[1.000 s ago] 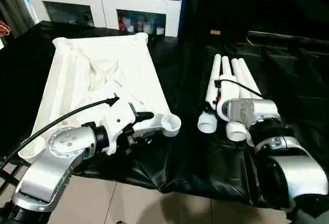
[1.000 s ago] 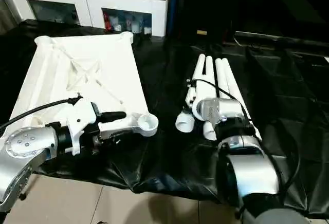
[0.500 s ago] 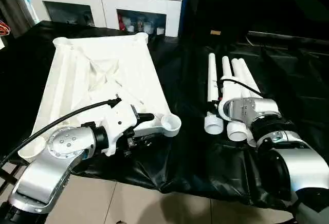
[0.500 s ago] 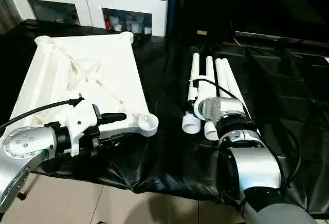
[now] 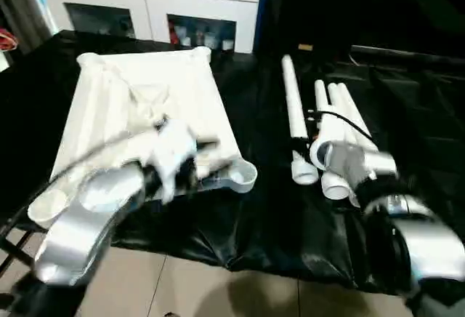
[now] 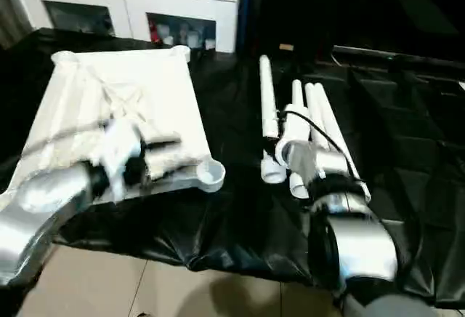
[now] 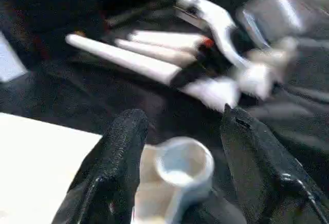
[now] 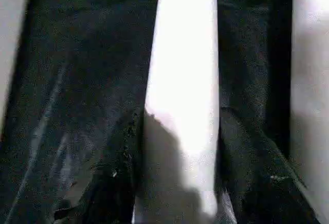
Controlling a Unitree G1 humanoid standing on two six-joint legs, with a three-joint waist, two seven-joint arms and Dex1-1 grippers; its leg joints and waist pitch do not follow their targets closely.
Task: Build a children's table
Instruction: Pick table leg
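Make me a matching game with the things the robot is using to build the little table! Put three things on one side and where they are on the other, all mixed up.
Things:
1. tabletop
2. leg lying apart from the other legs
3. cabinet

Places:
A. at the back, behind the black cloth
B. lying underside up on the robot's left
C. between the black fingers of the right gripper

Right pairs: 1-B, 2-C, 3-A
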